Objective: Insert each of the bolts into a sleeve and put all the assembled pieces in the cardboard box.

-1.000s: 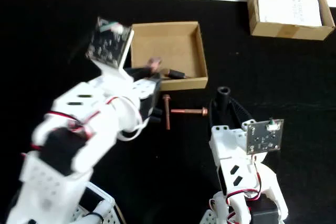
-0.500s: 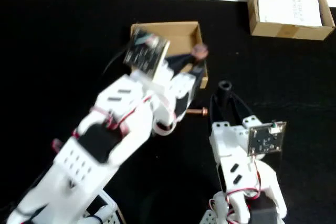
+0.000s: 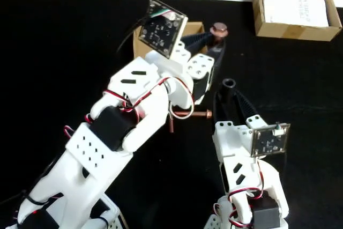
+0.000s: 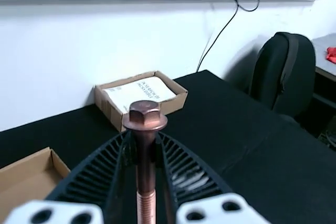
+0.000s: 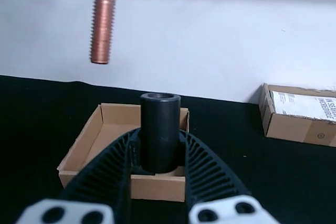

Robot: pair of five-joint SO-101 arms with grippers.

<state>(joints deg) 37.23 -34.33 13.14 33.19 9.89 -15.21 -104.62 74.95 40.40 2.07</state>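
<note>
A: How far along is the job on the black counter [image 3: 59, 41]?

B: Partway, by my reading; one piece looks assembled already. The left end effector [image 4: 144, 136] is clenched on a copper bolt [image 4: 147, 120], head up, raised at the upper centre of the high view; the right end effector [image 5: 159, 139] grips an upright black sleeve [image 5: 160, 121] at centre right. The bolt's threaded tip hangs above and to the upper left of the sleeve's mouth, not yet inserted; two loose bolts [image 3: 196, 113] lie on the counter at mid-frame, one partly under the left arm [image 3: 123, 127].

A: And the containers?

B: The cardboard box [image 5: 84, 148] sits open behind the sleeve; its visible floor holds an assembled piece, the rest hidden. A second box [image 3: 292, 31], upper right, holds a white printed sheet [image 3: 295, 8].
</note>
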